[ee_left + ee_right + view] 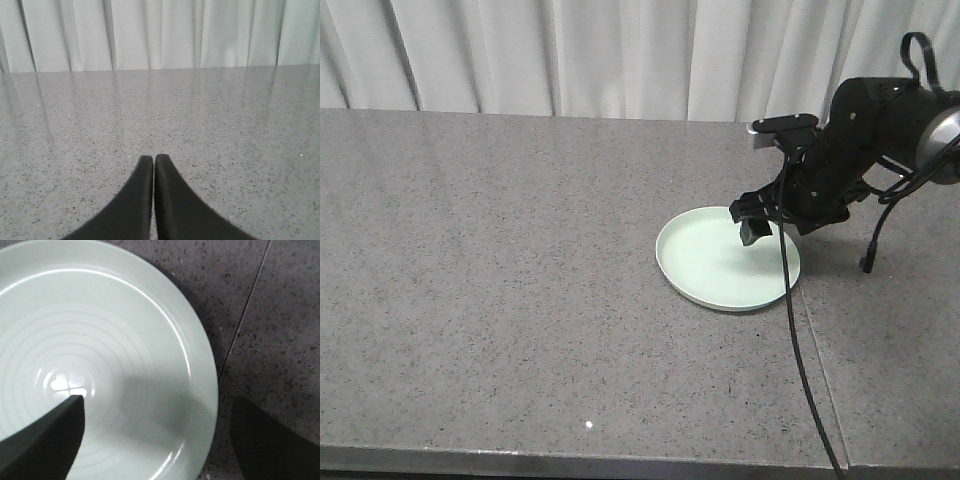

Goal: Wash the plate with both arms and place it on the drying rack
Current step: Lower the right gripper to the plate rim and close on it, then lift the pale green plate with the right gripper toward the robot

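Straddling the rim of the plate (pixel 720 265), the right claw (pixel 159 402) is spread wide: one finger (pixel 45 442) hangs over the plate's ringed inside, the other over bare stone just outside the rim. The pale green plate lies flat on the bench (pixel 500 260), right of centre in the front view, beside a thin seam (pixel 820 370) in the slab. Grey speckled stone runs back to a white pleated curtain (pixel 620 55). The right arm (pixel 875 130) reaches in from the upper right, wrist tipped down towards the plate. The left claw (pixel 153 167) is held well up over bare bench, fingers pressed together.
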You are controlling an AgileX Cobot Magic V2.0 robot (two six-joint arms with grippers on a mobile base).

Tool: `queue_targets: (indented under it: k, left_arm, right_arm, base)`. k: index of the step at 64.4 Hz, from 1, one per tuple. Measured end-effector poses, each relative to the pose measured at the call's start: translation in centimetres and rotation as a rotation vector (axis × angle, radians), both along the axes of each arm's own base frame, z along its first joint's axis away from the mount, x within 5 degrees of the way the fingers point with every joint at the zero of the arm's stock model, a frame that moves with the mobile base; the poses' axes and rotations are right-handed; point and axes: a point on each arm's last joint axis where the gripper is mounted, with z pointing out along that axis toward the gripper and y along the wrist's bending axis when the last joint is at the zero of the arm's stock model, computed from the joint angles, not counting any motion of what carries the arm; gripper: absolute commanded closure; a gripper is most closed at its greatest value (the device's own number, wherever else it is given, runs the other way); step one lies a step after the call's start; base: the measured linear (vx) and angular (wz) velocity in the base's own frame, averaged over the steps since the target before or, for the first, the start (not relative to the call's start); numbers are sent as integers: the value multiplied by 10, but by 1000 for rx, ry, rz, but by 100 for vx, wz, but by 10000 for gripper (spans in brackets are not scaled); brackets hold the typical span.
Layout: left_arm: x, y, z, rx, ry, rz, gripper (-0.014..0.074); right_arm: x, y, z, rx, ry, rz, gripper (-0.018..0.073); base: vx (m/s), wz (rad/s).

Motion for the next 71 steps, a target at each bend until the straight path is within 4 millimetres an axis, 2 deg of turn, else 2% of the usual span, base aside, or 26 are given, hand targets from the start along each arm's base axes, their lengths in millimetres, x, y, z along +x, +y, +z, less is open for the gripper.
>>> queue_targets:
  k: [9,20,27,33,39,53,64,71]
  left_arm:
    - [0,0,0,0,0,0,601]
    - [0,0,0,0,0,0,601]
    - [0,0,0,0,0,0,601]
    - [0,0,0,0,0,0,601]
    - [0,0,0,0,0,0,601]
    - [0,0,0,0,0,0,601]
    - [0,0,0,0,0,0,601]
    - [0,0,0,0,0,0,601]
  right_arm:
    - [4,-4,-13,-10,31,-29,-18]
    - [6,-10,-16,-17,34,-44,-13]
    - [8,-9,-21,-20,46,-45,22]
    - [9,-9,-28,-24,71,-45,92]
    - [9,-9,-30,-18,78,-48,209]
    - [9,-11,-29,-30,78,-49,576]
    - [10,-11,-27,-20,62,-51,568]
    - [7,-11,-12,-8,29,-50,568]
  base:
    - [0,0]
    - [0,0]
    - [0,0]
    - [0,0]
    - [0,0]
    - [0,0]
    - [0,0]
    - [0,0]
